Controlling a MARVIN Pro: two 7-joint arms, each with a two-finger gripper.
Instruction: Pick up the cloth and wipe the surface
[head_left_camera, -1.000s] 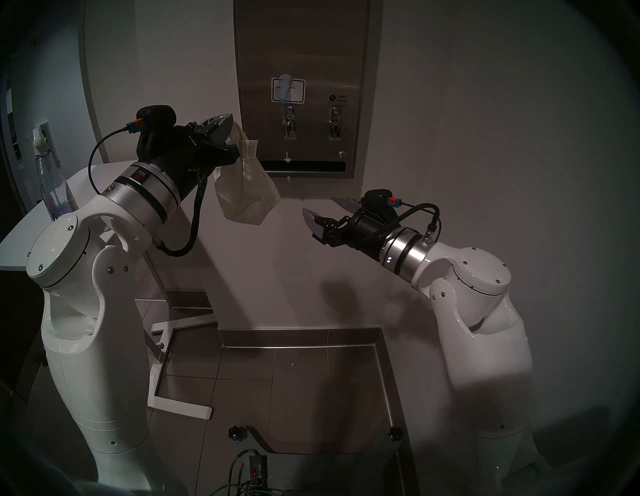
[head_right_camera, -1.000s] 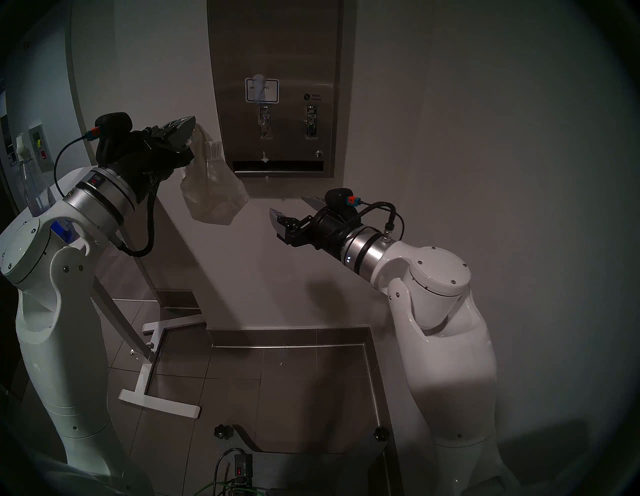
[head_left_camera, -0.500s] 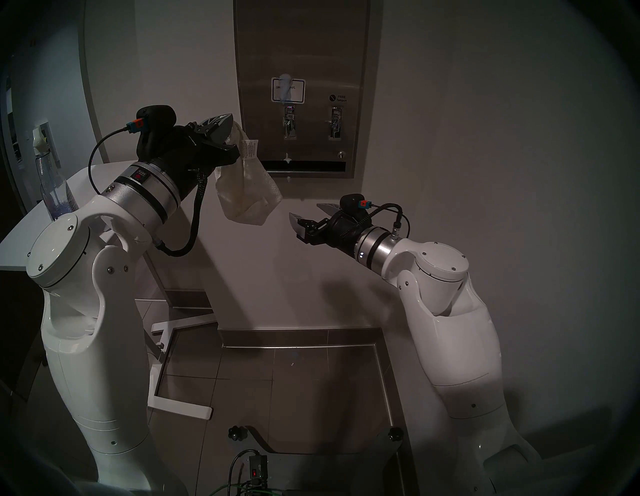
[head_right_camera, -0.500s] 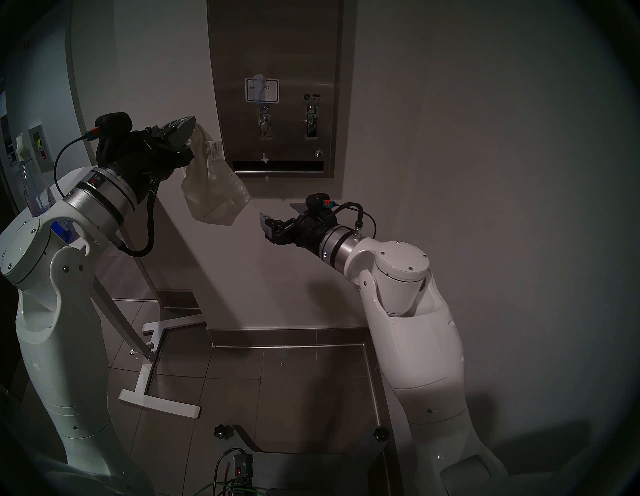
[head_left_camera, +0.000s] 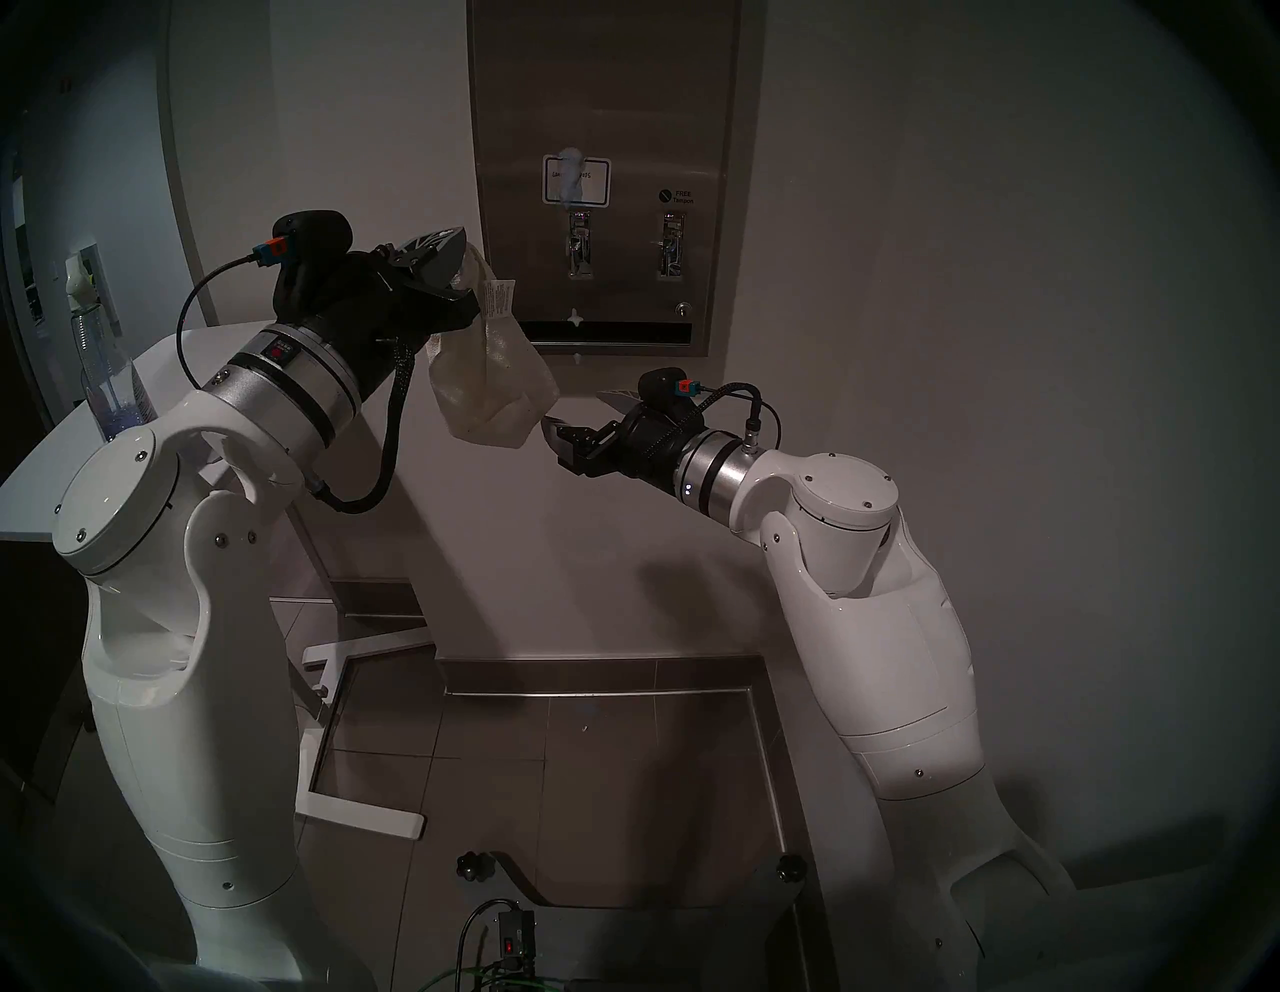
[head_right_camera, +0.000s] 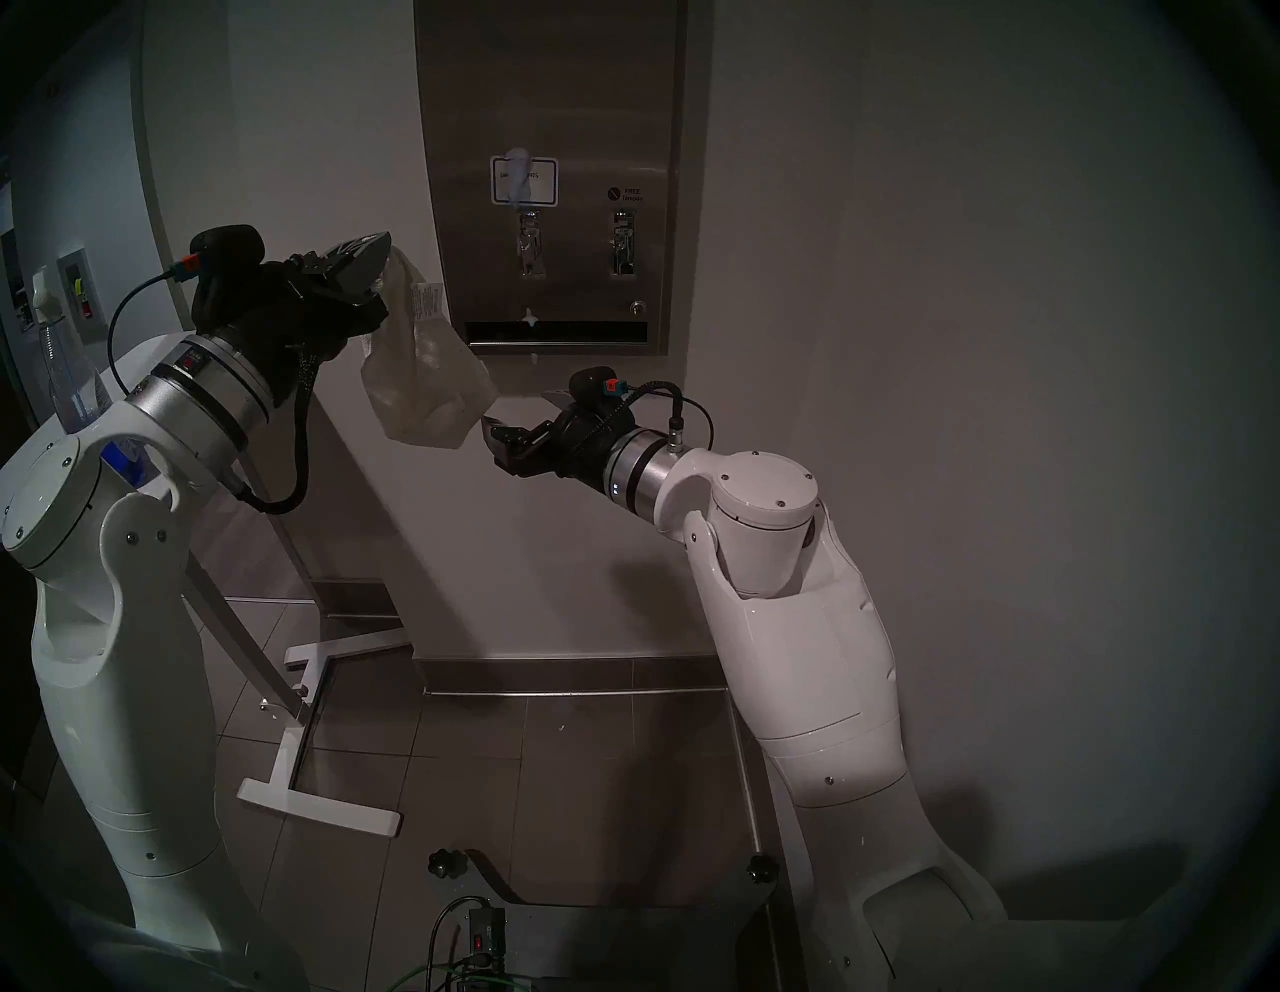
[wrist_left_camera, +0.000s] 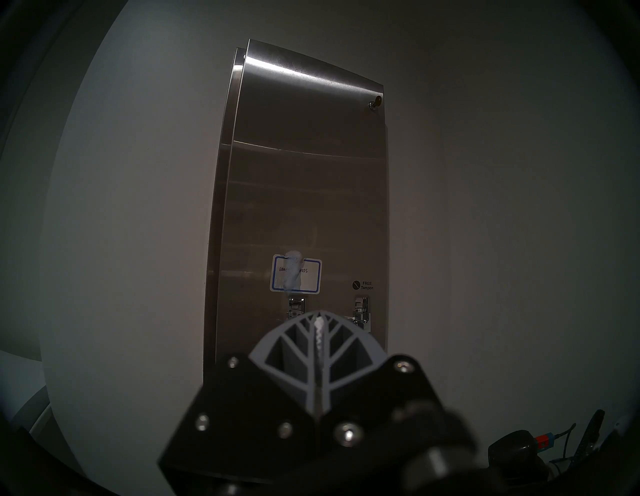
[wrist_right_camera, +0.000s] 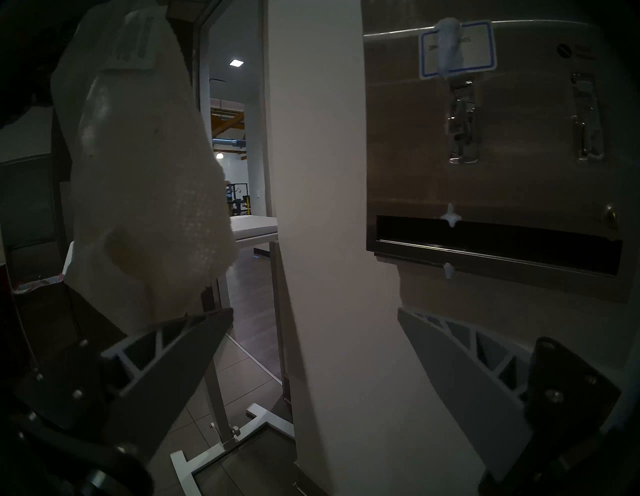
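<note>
Below the dispenser (head_left_camera: 602, 173), the right hand (head_left_camera: 578, 415), fingers spread, has advanced to the cloth's (head_left_camera: 495, 388) lower edge. The left hand (head_left_camera: 454, 277) stays clamped on the cloth's top. A handover seems imminent; wiping has not begun.

- White table (head_left_camera: 41, 478) at the far left; it serves as the landmark.
- Clear spray bottle (head_left_camera: 104, 360) with a pale trigger head, upright on the table's near edge.
- Table's white foot bar (head_left_camera: 360, 817) flat on the brown floor tiles (head_left_camera: 609, 776) below and right of the tabletop.
- Grey wall (head_left_camera: 970, 277), right of the table.
- Black box with a red light (head_left_camera: 514, 935) and a green cable (head_left_camera: 457, 973), low, well right of the table.
</note>
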